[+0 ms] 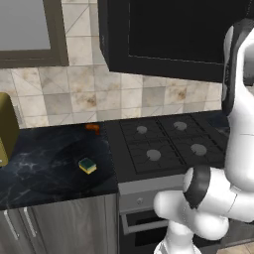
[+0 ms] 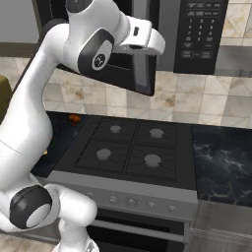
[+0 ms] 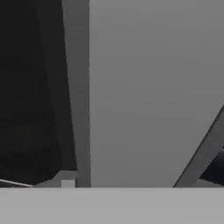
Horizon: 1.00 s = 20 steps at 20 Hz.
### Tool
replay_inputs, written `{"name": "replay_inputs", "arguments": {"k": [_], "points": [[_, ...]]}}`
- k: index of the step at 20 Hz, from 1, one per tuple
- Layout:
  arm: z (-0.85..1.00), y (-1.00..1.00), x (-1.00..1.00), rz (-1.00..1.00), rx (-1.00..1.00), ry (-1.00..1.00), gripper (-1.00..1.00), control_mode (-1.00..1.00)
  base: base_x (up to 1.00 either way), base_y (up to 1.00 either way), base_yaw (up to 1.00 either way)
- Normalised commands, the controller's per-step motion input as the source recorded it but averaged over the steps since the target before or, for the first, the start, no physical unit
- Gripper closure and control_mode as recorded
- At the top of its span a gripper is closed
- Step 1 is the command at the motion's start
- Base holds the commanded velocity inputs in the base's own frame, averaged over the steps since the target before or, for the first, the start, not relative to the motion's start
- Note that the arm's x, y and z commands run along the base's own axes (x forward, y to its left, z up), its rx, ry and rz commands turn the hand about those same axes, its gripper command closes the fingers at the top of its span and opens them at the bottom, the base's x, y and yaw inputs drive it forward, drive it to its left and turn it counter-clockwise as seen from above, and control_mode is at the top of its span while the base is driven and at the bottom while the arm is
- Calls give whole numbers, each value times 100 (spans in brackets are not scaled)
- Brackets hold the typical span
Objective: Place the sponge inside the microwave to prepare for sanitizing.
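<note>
Yellow-and-green, the sponge [image 1: 88,165] is sitting untouched on the dark marbled desk [image 1: 39,173], left of the stove [image 1: 163,144] and in front of a small orange thing [image 1: 92,127] by the wall. Up above, the arm is reaching high at the microwave [image 2: 192,34], its hand pressed in by the edge of the swung-out door [image 2: 140,66]. The claw itself is hiding behind the wrist (I cannot tell how wide it is standing, nor whether it is touching anything), and it is certainly not carrying the sponge. So the relation that matters: the sponge is lying well below the claw and off to the robot's left, well apart. Its long axis is running slantwise across the desk, so I judge the wrist will need a turn on the way down.
</note>
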Motion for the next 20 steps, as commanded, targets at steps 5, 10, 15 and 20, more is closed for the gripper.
{"name": "replay_inputs", "arguments": {"k": [5,10,15,20], "points": [[-2,61,-32,-40,-25,1,100,-100,0,0,0],[0,41,-32,-46,-9,0,100,-100,0,0,0],[0,48,-32,-49,-2,0,100,-100,0,0,0],[0,62,-58,-48,0,-1,100,-100,0,0,0]]}}
